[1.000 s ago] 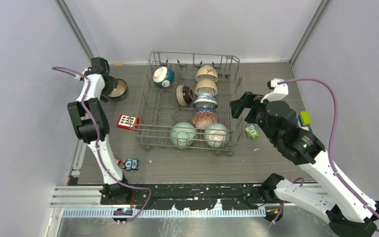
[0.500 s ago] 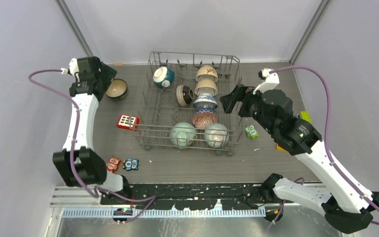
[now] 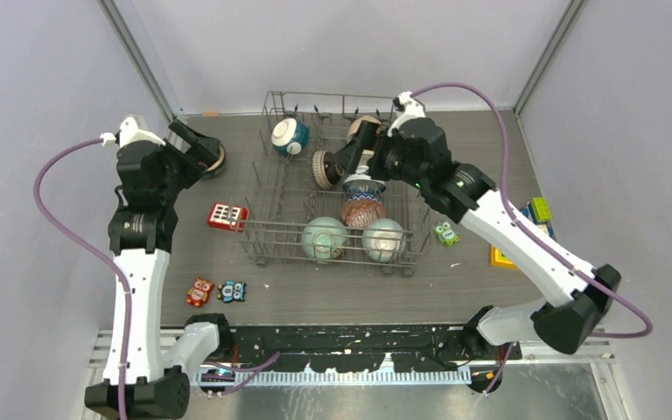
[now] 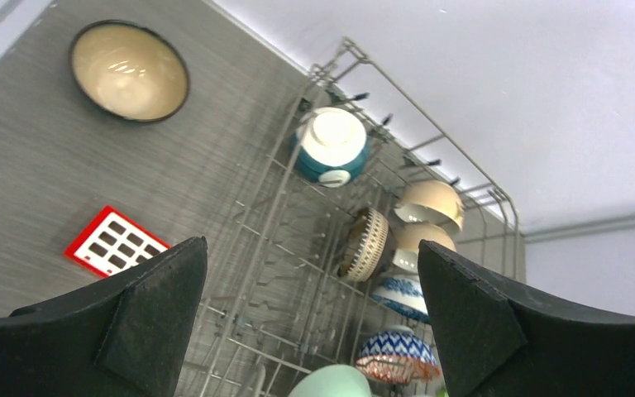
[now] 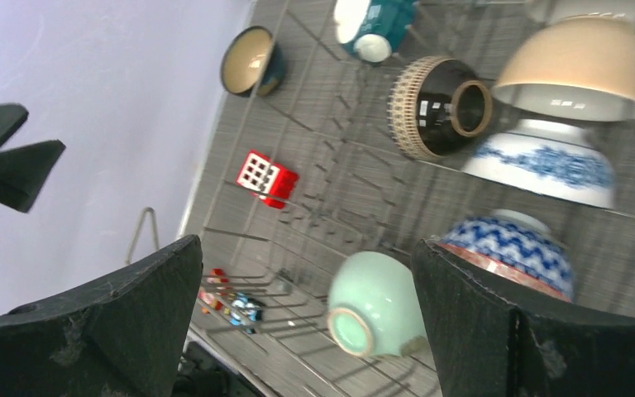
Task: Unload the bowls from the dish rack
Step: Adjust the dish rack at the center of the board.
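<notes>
The grey wire dish rack stands mid-table and holds several bowls: teal-and-white, dark brown, blue-and-white, red patterned, two pale green and a cream one partly hidden by my right gripper. My right gripper hangs open and empty above the rack's back rows; its view shows the brown bowl and a pale green bowl below. My left gripper is open and empty above a dark bowl with a cream inside, which stands on the table left of the rack.
A red grid block lies against the rack's left side. Two owl figures sit near the front left. A green owl and coloured blocks lie right of the rack. Walls close in on both sides.
My right arm swung from right of the rack to above its back rows. My left arm drew back from the dark bowl, which stays on the table, and rose above it.
</notes>
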Action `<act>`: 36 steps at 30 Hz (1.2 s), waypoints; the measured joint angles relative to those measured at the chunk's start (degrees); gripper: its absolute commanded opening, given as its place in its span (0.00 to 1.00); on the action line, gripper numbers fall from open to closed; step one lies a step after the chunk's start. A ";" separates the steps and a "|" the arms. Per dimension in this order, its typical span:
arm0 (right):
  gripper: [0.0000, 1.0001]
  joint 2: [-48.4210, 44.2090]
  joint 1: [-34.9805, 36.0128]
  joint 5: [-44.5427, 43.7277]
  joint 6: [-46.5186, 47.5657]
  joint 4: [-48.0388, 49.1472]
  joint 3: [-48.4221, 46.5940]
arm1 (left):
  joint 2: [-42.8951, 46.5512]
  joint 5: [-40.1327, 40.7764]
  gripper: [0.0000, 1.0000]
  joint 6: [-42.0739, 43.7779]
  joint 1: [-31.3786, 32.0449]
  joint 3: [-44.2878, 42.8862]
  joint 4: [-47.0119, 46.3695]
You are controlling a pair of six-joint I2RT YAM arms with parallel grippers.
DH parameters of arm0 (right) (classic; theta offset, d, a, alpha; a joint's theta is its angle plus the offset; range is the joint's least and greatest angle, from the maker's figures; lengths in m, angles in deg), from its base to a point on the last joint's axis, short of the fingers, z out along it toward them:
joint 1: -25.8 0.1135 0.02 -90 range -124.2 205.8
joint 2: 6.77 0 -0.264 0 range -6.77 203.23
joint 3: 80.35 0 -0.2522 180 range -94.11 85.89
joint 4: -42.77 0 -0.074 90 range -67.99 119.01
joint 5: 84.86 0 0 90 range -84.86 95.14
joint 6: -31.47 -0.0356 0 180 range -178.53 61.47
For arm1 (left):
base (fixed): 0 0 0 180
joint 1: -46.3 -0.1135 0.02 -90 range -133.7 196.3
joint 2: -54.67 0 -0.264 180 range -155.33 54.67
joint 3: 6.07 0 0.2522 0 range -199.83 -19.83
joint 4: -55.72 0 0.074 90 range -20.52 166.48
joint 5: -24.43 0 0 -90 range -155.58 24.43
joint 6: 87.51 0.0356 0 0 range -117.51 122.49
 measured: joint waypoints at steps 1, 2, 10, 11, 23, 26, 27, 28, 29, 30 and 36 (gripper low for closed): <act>0.99 1.46 0.00 1.20 -0.76 1.18 -0.48 | 1.31 -1.18 1.00 0.44 0.00 0.57 -0.35; 0.98 3.30 -0.02 2.51 -1.77 2.69 -1.09 | 2.34 -2.62 1.00 0.87 0.00 1.07 -0.79; 0.94 17.49 -1.03 5.77 -5.70 7.69 -9.55 | 6.51 -11.52 1.00 1.29 0.02 8.50 -0.44; 0.92 18.93 -1.38 5.99 -6.14 8.15 -10.43 | 7.32 -11.96 1.00 1.31 0.02 9.27 0.57; 0.87 37.92 -3.10 9.05 -14.49 11.45 -27.43 | 10.43 -12.57 0.97 0.74 0.48 9.79 2.91; 0.87 42.18 -3.50 9.11 -15.37 10.60 -31.98 | 8.98 -12.55 0.96 0.76 0.74 9.97 3.28; 0.87 43.52 -3.72 9.09 -15.58 10.16 -33.38 | 8.50 -12.52 0.96 0.79 0.79 9.97 3.37; 0.87 45.05 -4.00 9.11 -15.91 9.79 -35.15 | 8.09 -12.50 0.96 0.79 0.83 9.97 3.43; 0.88 46.29 -4.26 9.14 -16.13 9.66 -36.59 | 7.72 -12.44 0.95 0.79 0.83 9.97 3.45; 0.88 47.87 -4.63 9.11 -16.31 9.03 -38.36 | 7.39 -12.31 0.95 0.81 0.85 9.97 3.45; 0.90 52.24 -5.84 9.01 -16.57 6.05 -42.16 | 4.96 -9.38 0.95 1.53 1.62 9.94 4.20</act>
